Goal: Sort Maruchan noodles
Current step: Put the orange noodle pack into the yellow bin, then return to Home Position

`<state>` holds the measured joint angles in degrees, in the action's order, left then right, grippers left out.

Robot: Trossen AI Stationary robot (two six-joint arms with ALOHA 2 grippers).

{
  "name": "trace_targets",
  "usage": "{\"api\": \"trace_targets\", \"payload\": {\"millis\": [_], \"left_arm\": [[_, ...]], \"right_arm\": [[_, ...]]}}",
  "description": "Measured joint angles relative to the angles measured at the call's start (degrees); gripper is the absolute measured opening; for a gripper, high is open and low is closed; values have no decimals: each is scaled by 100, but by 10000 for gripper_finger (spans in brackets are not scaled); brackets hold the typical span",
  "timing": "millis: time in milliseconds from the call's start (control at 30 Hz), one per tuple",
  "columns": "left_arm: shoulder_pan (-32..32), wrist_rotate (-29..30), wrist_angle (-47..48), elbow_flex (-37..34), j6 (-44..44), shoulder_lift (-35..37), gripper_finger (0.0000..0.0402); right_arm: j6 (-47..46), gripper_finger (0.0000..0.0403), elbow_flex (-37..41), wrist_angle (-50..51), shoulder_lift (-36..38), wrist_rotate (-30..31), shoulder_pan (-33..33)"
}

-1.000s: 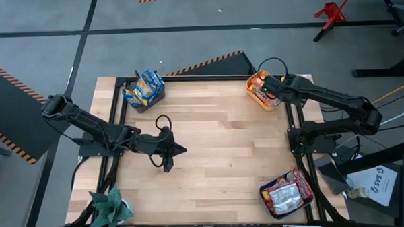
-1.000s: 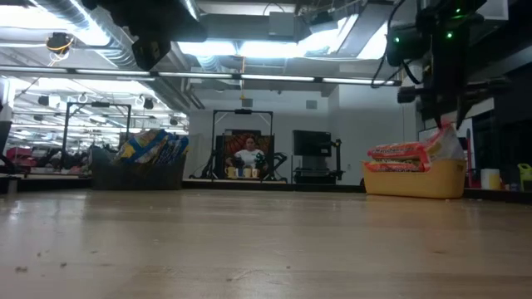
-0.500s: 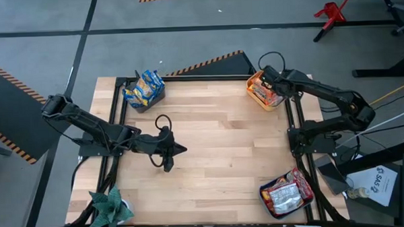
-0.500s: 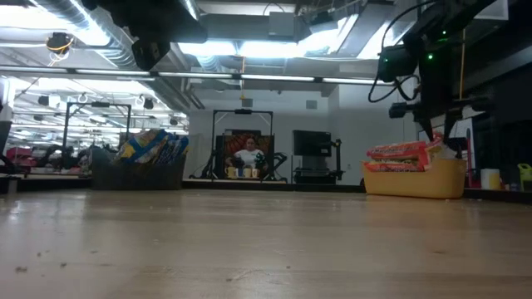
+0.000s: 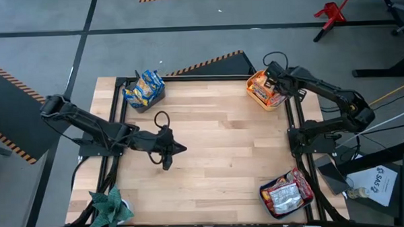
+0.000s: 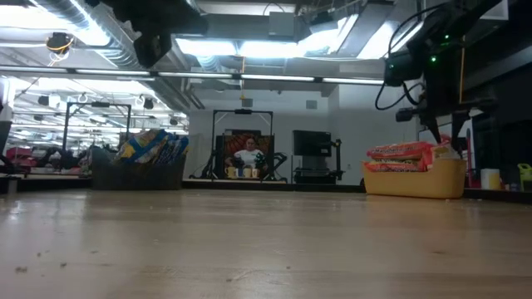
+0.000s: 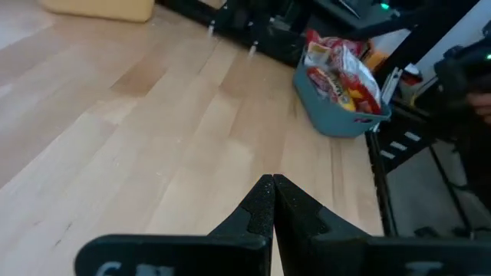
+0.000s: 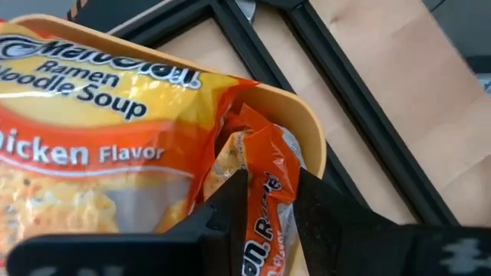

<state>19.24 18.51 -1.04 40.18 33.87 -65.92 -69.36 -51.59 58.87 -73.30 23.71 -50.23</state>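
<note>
High view: the right gripper [image 5: 274,89] hangs directly over the yellow bin [image 5: 263,102] of orange packets [image 5: 260,92]; the left gripper [image 5: 166,157], fingers together and empty, idles well apart over bare table. Low view: the stack lies just beneath the right gripper. Right wrist view: an upright orange packet fold [image 8: 265,201] runs lengthwise between the narrowly parted fingers [image 8: 224,208], seemingly pinched, though I can't be certain.
</note>
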Motion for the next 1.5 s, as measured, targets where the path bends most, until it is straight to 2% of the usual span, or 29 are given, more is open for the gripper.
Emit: {"api": "trace_targets", "payload": {"millis": [200, 500, 600, 633, 767, 833, 900, 1067, 1167, 1367, 1433, 1500], "left_arm": [[-157, -156, 117, -6, 31, 406, 0], [-214, 69, 88, -4, -193, 1123, 0], [-216, -138, -1, -6, -424, 1455, 0], [-215, -340, -84, -6, -569, 1595, 0], [-190, -1285, -312, -4, -1206, 2311, 0], [-190, -1388, -313, -4, -1494, 2731, 0], [-195, -1185, -246, -4, -1791, 3145, 0], [-199, -1057, -9, -2, -1899, 3951, 0], [-199, -1333, 266, -2, -1926, 4289, 0], [-199, -1370, 824, -75, -1668, 4794, 0], [-199, -1389, 806, -234, -1642, 4927, 0], [-199, -1398, 787, -442, -1642, 5060, 0]], "right_arm": [[244, 88, -38, -168, 78, -233, -245], [1220, 88, -600, -181, 496, 261, -234], [1793, 88, -733, -470, 674, 246, -195], [2242, 88, -743, -713, 741, 145, -144], [2889, 88, -686, -951, 1192, -81, 192], [3480, 88, -662, -1221, 1519, -439, 381], [3863, 88, -662, -1512, 1874, -1029, 602], [3994, 88, -509, -2469, 2619, -2996, 1616], [3986, 88, -212, -3182, 2940, -3341, 2591], [3964, 88, 369, -3905, 3075, -3171, 4459], [4095, 88, 703, -4479, 3003, -2486, 5008], [4670, 88, 1226, -5619, 2923, -1868, 5481]]}}
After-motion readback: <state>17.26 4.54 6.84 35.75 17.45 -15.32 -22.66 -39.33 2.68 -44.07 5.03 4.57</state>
